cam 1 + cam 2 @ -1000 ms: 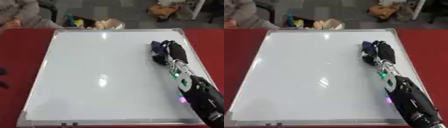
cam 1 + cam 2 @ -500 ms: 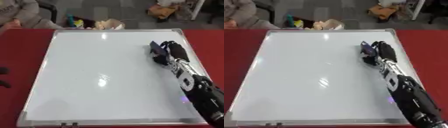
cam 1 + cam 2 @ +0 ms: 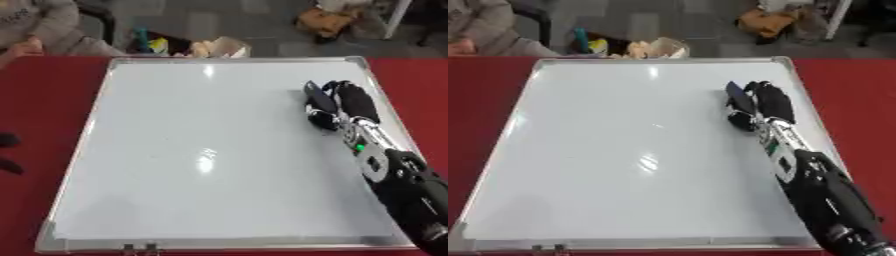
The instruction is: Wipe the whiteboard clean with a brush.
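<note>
A white whiteboard (image 3: 201,150) in a silver frame lies flat on the red table. My right hand (image 3: 350,102) rests on its right side, fingers curled round a dark brush (image 3: 318,99) that stands against the board surface. The black right arm runs in from the lower right corner. Dark parts of my left hand (image 3: 9,152) show at the left edge over the red table; how its fingers stand is unclear. The board surface looks white with glare spots and no marks that I can make out.
The red table (image 3: 44,100) borders the board on the left and right. Beyond the far edge lie a tan bag (image 3: 325,20) and coloured items (image 3: 188,46) on a grey floor. A person in grey (image 3: 39,25) sits at the far left corner.
My right hand with the brush has stayed in about the same place on the right side of the board. The board has not moved.
</note>
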Controlling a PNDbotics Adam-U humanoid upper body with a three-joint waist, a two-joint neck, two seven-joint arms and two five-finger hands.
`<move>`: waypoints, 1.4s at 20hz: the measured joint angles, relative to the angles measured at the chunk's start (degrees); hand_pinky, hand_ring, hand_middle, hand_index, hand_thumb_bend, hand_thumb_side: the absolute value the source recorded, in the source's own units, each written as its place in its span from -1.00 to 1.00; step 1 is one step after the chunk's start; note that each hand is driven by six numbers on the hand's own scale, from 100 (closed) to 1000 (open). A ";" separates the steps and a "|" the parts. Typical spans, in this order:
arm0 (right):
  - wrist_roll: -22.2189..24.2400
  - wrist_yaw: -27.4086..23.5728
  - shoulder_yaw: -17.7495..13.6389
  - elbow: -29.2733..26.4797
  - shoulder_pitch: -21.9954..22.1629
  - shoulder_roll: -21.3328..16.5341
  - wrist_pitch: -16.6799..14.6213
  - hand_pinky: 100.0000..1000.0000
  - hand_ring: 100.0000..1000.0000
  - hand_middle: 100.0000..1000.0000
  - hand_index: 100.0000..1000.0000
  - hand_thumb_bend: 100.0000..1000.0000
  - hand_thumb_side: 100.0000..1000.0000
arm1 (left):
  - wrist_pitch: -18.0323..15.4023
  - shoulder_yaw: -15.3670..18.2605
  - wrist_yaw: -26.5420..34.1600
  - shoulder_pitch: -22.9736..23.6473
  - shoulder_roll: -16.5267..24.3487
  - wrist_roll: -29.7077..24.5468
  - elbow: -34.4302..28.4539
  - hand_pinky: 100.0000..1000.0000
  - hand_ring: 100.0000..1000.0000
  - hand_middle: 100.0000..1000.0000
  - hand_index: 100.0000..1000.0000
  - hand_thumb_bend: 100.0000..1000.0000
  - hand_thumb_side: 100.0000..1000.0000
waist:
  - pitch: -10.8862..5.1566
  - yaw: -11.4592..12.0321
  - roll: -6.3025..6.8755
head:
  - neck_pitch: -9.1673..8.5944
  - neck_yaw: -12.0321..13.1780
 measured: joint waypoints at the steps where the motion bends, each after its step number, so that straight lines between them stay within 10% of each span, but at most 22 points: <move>1: -0.06 0.08 0.06 -0.06 0.07 0.00 -0.25 -0.04 0.24 0.05 0.46 -0.82 0.27 | 0.00 0.00 0.00 0.00 0.00 0.00 0.00 -0.29 0.31 -0.02 0.12 -0.68 0.88 | -0.01 -0.06 0.00 | 0.01 0.06; 28: 2.54 2.91 2.21 -3.51 2.13 0.38 -5.40 0.15 0.42 0.21 0.52 -0.60 0.59 | 0.00 0.00 0.00 0.03 0.00 0.00 0.00 -0.29 0.31 -0.02 0.12 -0.67 0.89 | -0.20 -0.73 -0.35 | 0.20 0.68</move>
